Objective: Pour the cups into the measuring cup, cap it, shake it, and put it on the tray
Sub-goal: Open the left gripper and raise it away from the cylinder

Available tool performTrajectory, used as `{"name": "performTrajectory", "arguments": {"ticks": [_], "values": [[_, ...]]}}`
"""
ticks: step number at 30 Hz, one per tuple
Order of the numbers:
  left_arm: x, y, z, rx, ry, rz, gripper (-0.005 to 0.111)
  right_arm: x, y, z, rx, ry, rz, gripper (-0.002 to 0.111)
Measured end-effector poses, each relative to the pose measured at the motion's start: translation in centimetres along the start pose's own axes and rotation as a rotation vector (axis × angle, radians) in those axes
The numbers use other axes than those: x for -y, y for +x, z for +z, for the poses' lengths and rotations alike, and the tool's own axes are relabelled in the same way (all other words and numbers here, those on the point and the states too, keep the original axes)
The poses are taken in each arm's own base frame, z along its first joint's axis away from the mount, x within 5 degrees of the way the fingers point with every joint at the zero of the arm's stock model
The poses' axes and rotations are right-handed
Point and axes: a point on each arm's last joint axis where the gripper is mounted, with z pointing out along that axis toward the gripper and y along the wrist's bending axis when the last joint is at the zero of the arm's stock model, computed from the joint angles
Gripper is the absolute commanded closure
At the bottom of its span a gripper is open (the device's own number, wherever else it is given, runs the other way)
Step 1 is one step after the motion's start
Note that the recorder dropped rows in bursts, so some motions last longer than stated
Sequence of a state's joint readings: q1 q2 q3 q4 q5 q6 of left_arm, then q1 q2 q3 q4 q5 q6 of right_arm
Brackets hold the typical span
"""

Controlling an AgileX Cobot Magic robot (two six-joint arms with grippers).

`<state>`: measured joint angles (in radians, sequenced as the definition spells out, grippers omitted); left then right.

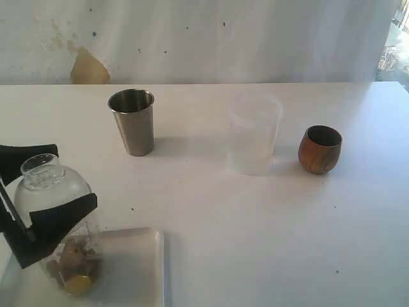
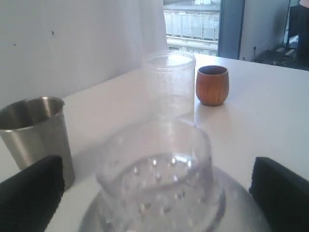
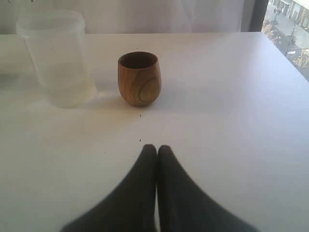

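The measuring cup (image 1: 73,262) stands on the near-left tray (image 1: 137,268), holding brown and yellow pieces. The clear dome cap (image 1: 43,176) with its perforated neck (image 2: 154,179) is on it. My left gripper (image 1: 75,176) straddles the cup, one black finger (image 2: 31,193) on each side against its wall. The steel tumbler (image 1: 132,121) stands upright at the back left. At the right, the wooden cup (image 1: 319,149) is also upright. My right gripper (image 3: 156,147) is shut on nothing, low over the table well short of the wooden cup (image 3: 139,79). It is out of the exterior view.
A frosted translucent cup (image 1: 255,132) stands between the tumbler and the wooden cup, close to the latter (image 3: 55,58). A white wall runs behind the table. The tray reaches the table's near-left corner.
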<state>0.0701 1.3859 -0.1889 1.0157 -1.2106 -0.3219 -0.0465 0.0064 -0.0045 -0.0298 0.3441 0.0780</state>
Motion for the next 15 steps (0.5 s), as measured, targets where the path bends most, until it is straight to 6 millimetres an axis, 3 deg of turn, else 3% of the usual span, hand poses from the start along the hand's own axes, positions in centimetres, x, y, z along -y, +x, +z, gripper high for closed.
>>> {"name": "performTrajectory", "arguments": {"ticks": [6, 12, 15], "values": [[0.2, -2.3, -0.8, 0.096, -0.062, 0.064, 0.002, 0.0, 0.0, 0.0, 0.0, 0.0, 0.0, 0.108], [0.3, -4.3, -1.7, 0.198, -0.124, -0.001, 0.002, 0.0, 0.0, 0.0, 0.0, 0.0, 0.0, 0.108], [0.2, -5.3, -2.2, 0.266, -0.165, -0.065, 0.014, 0.0, 0.0, 0.0, 0.0, 0.0, 0.0, 0.108]]}}
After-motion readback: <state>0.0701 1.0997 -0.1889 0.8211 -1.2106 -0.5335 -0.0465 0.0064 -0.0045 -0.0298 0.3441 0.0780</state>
